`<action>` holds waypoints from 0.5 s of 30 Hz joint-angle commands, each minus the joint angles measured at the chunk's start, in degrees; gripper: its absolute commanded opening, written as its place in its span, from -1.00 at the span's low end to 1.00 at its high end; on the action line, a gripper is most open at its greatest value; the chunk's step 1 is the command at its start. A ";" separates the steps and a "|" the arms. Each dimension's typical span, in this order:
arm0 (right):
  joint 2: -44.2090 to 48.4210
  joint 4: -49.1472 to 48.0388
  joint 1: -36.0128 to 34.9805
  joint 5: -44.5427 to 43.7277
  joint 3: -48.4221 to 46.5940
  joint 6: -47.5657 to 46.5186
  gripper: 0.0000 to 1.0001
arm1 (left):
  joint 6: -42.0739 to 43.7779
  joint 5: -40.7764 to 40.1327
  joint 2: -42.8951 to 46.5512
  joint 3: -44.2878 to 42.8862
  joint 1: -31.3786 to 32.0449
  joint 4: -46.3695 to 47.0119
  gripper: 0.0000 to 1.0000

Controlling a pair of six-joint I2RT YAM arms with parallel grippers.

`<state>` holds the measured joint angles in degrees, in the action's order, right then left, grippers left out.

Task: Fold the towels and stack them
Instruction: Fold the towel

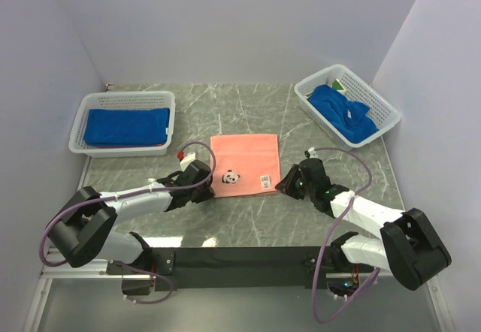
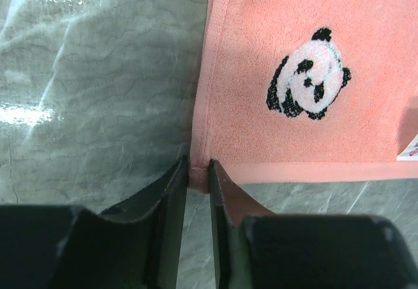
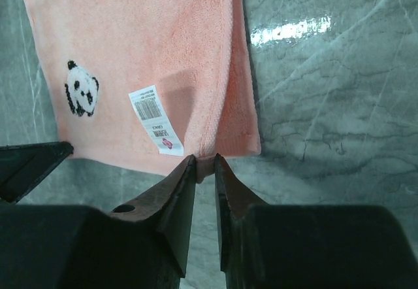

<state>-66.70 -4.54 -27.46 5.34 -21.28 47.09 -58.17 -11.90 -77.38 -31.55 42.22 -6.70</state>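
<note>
Both grippers, overhead, meet the salmon-pink towel [image 1: 244, 155] at its near corners, left gripper [image 1: 210, 191] and right gripper [image 1: 280, 187] equally close; it lies centred on the worktop [image 1: 248, 114], stretching away. The left basket [image 1: 126, 95] holds a folded blue towel [image 1: 126, 125], the right basket [image 1: 342, 70] a crumpled blue towel [image 1: 342, 110].

Left wrist: the left gripper [image 2: 198, 171] is closing on the near-left corner.

Right wrist: the right gripper [image 3: 205, 163] straddles the near-right corner.

White barcode label [image 3: 154, 116] on salmon-pink towel [image 3: 163, 34], print too small to read, embroidered panda [image 3: 81, 89] nearby
</note>
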 commanded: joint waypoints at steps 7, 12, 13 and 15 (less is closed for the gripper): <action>-4.14 -6.36 0.31 -1.92 2.29 2.48 -0.35 | 0.16 -0.40 0.83 -1.23 0.50 -1.74 -0.53; -4.58 -7.07 0.22 -2.18 2.38 2.39 -0.46 | 0.25 -0.49 0.92 -1.32 0.50 -2.00 -0.60; -4.06 -6.81 0.30 -2.18 2.29 2.04 -0.49 | 0.25 -0.58 1.01 -1.41 0.59 -2.09 -0.62; -3.27 -5.67 0.31 -2.35 1.86 1.78 -0.64 | 0.34 -0.75 1.01 -1.58 0.59 -2.44 -0.65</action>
<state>-71.05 -9.41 -27.44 4.95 -19.16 48.95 -58.15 -11.90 -77.38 -31.57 42.37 -7.01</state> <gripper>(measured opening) 0.207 0.187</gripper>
